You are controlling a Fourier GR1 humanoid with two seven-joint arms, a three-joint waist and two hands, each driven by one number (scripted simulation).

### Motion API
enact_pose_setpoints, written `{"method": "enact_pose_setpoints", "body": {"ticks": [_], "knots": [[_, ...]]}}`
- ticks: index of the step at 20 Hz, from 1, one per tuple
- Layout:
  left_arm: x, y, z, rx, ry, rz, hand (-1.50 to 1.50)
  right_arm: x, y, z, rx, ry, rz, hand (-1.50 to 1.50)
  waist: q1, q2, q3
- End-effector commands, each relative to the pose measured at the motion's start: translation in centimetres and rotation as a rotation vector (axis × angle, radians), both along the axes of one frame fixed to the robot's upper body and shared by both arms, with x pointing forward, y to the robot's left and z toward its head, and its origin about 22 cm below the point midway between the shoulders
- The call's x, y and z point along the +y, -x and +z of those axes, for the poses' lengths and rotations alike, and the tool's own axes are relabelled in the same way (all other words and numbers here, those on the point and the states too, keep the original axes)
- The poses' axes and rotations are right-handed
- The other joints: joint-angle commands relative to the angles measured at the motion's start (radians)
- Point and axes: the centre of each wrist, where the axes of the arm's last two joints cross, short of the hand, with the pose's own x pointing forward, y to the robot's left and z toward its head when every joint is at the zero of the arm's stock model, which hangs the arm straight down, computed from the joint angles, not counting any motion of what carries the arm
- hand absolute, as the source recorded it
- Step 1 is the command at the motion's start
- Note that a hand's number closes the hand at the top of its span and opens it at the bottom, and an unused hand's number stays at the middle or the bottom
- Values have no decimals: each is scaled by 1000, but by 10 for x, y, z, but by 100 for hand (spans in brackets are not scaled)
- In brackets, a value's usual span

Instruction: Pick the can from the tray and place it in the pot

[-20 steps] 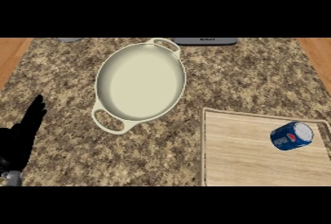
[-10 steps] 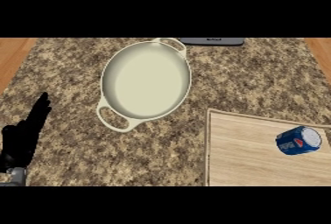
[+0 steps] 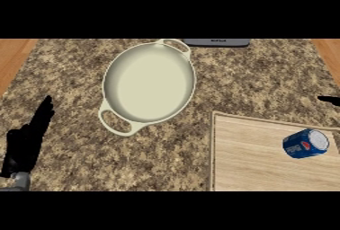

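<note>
Standing upright on the tray (image 3: pixel 252 157), the can (image 3: pixel 306 143) is unlikely to roll from the right hand (image 3: pixel 329 100), whose fingers I cannot tell; left hand (image 3: pixel 30 134) rests straight-fingered

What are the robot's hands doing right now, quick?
Left hand: open, fingers straight, holding nothing.
Right hand: only a tip shows at the right edge; cannot tell.

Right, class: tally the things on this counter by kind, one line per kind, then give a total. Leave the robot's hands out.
Pot, cream, two handles, nothing inside: 1
Can, blue, standing upright on the tray: 1
Tray, pale wood: 1
Dark grey object at the counter's far edge, only partly in view: 1
Total: 4
</note>
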Motion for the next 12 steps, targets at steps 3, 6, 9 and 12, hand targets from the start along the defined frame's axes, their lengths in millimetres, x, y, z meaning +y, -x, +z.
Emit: {"method": "enact_pose_setpoints", "body": {"ticks": [3,6,9,12], "knots": [[10,16,-8,20,9,9,0,31,-15,-11,80,54,38,-150,-13,-4,1],[7,-14,-11,0,16,29,0,22,-38,-23,104,90,16,-150,-12,0,1],[3,-2,10,16,-2,23,0,43,-30,-20,87,120,16,-150,-18,-4,1],[1,11,3,7,-8,19,0,25,-40,-41,126,131,21,-150,-12,-3,1]]}}
